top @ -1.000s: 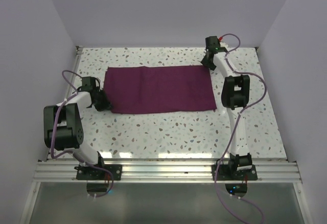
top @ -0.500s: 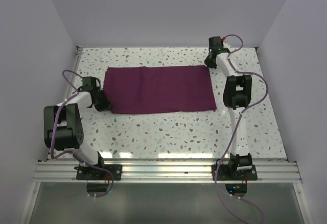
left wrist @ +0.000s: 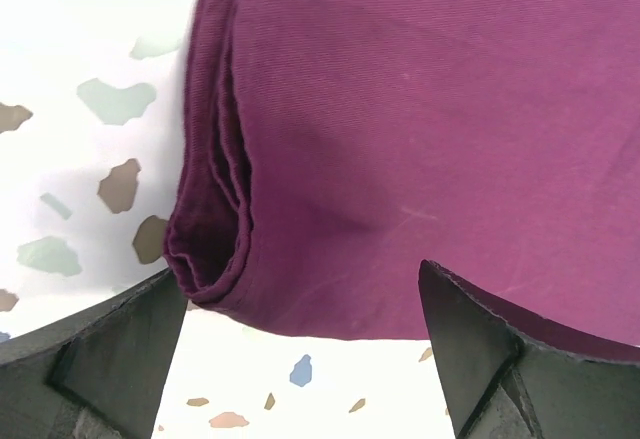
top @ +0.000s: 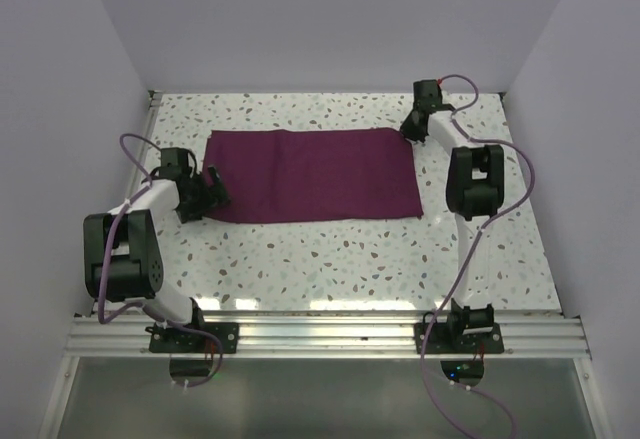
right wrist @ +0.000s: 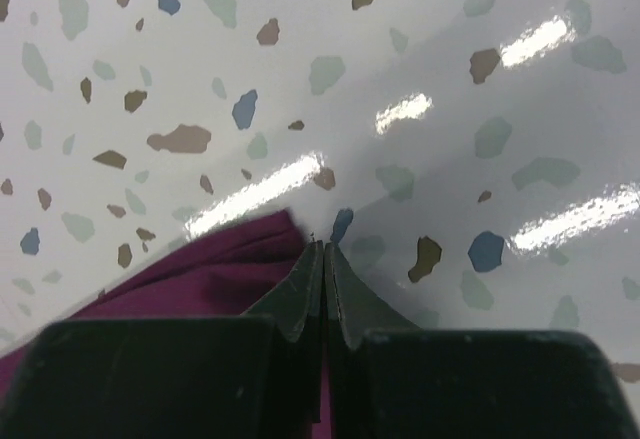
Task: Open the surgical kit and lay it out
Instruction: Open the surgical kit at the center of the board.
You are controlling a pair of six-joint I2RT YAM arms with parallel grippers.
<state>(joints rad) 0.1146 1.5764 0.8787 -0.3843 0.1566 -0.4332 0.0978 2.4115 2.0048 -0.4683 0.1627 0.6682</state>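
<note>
Left jaws gape astride the folded cloth wrap (left wrist: 400,109), contents hidden.

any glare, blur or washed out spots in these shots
Right wrist: streaky glare on the table beside the cloth corner; left wrist: table washed out white upper left, cloth weave sharp; top external: even light, mild sheen at the table's near edge.

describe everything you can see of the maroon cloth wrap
The cloth wrap is dark maroon woven fabric, folded flat into a rectangle on the speckled table; nothing inside shows. Fold edges show at its near-left corner, which sits inside the open left tool. The shut right tool is at its far-right corner.
</note>
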